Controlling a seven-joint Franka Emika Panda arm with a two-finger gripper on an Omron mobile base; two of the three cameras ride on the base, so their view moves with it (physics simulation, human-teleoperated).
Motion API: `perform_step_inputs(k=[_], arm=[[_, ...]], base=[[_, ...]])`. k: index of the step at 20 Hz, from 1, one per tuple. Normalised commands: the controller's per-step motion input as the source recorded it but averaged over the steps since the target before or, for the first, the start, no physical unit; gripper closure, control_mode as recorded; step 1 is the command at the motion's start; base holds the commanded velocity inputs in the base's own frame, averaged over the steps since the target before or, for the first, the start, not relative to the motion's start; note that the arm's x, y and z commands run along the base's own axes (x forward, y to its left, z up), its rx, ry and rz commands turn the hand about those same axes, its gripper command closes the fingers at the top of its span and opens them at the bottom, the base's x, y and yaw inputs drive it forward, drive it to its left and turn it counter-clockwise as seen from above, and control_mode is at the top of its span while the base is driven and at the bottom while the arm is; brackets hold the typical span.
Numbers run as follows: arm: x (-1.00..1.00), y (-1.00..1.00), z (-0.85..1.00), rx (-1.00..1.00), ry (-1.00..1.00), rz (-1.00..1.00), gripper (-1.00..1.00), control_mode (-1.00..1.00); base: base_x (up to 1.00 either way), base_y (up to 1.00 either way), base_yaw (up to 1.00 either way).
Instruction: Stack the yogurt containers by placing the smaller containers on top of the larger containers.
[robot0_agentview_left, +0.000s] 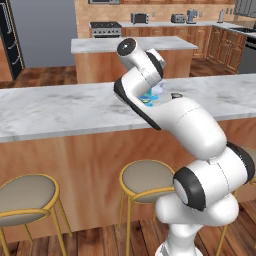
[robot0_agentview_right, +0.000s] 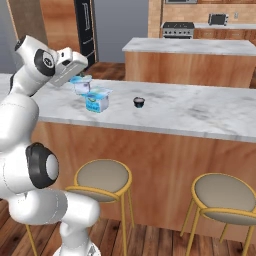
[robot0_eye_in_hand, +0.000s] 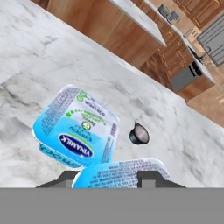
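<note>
The gripper (robot0_eye_in_hand: 107, 177) carries the smaller yogurt cup (robot0_eye_in_hand: 120, 174) between its fingers, which stand narrow and pinch the cup's sides, its printed foil top facing the hand camera. In the right base view this cup (robot0_agentview_right: 81, 84) hangs off the counter, just above and behind the larger yogurt cup (robot0_agentview_right: 97, 100). The larger cup (robot0_eye_in_hand: 76, 127) stands on the marble counter (robot0_eye_in_hand: 175, 144) just ahead of the fingertips and a little to one side. Both cups look like thin plastic with foil lids: light, easily dented by a hard squeeze, and smooth enough to slip. A hold on the tapered wall just under the flanged rim seems the safest. The landing surface is a flat lid, so the small cup probably needs to come down level and centred. A small dark capsule-like object (robot0_eye_in_hand: 139, 134) lies on the counter beyond the fingers, apart from the larger cup and likely out of the way.
</note>
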Motion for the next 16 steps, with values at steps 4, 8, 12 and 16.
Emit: perform_step_inputs(k=[4, 8, 12, 16], arm=[[0.00, -0.14, -0.08, 0.00, 0.00, 0.00, 1.00, -1.00], [0.10, -0.11, -0.08, 0.00, 0.00, 0.00, 1.00, -1.00], [0.30, 0.00, -0.10, 0.00, 0.00, 0.00, 1.00, -1.00], [0.33, 0.00, -0.11, 0.00, 0.00, 0.00, 1.00, -1.00]], base=[[0.00, 0.00, 0.00], [0.00, 0.00, 0.00], [0.00, 0.00, 0.00], [0.00, 0.00, 0.00]])
